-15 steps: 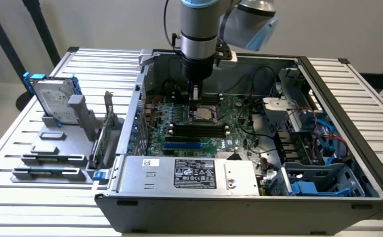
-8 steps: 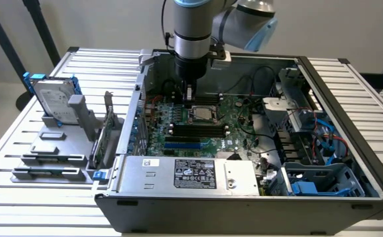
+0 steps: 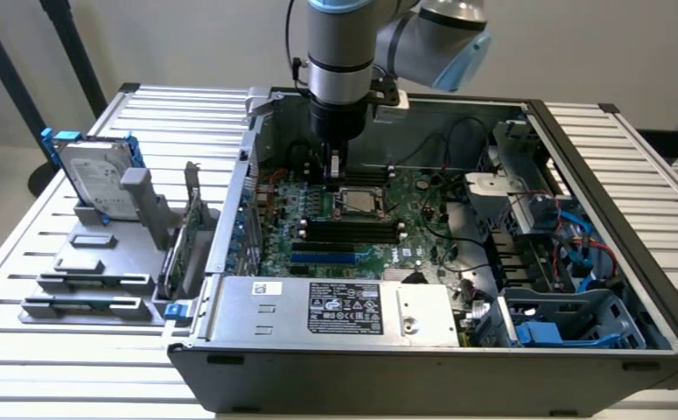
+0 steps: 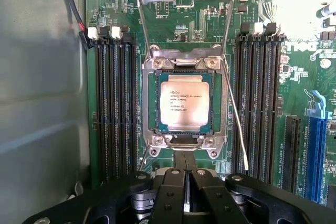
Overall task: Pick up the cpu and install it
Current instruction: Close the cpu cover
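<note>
Hovering with our gripper [image 4: 185, 163] clenched empty, we see the cpu [image 4: 184, 100] seated in the socket [image 4: 149, 103] just beyond it.

The arm [image 3: 339, 61] hangs straight down from above, its wrist joint [image 3: 446, 35] jutting off toward the exterior view's right. The tool [image 3: 334, 168] points downward. In the wrist view its two fingers [image 4: 170, 192] lie pressed together, apparently with nothing between them.

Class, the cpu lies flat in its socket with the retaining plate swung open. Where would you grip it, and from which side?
Probably by two opposite thin edges, straight down from above: the cpu lies flat, and the socket frame around it blocks any sideways approach.
</note>
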`<action>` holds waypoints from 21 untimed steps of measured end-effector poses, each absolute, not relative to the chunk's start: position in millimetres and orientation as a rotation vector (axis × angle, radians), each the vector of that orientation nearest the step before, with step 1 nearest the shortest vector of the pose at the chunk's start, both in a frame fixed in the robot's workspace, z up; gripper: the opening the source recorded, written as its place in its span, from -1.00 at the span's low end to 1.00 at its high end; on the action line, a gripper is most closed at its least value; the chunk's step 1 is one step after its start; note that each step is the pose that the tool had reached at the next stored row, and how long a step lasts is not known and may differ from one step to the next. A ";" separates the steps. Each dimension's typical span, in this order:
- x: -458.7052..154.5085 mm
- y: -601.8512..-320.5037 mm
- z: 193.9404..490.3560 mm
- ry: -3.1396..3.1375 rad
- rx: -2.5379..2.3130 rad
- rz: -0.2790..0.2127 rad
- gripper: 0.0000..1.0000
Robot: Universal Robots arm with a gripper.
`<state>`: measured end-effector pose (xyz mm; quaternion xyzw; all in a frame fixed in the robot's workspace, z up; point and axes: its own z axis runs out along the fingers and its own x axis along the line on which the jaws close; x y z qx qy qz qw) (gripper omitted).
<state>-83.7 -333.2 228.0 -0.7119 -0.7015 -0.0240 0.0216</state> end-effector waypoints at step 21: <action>-62.6 -344.2 242.7 -2.165 -2.198 -0.077 -0.79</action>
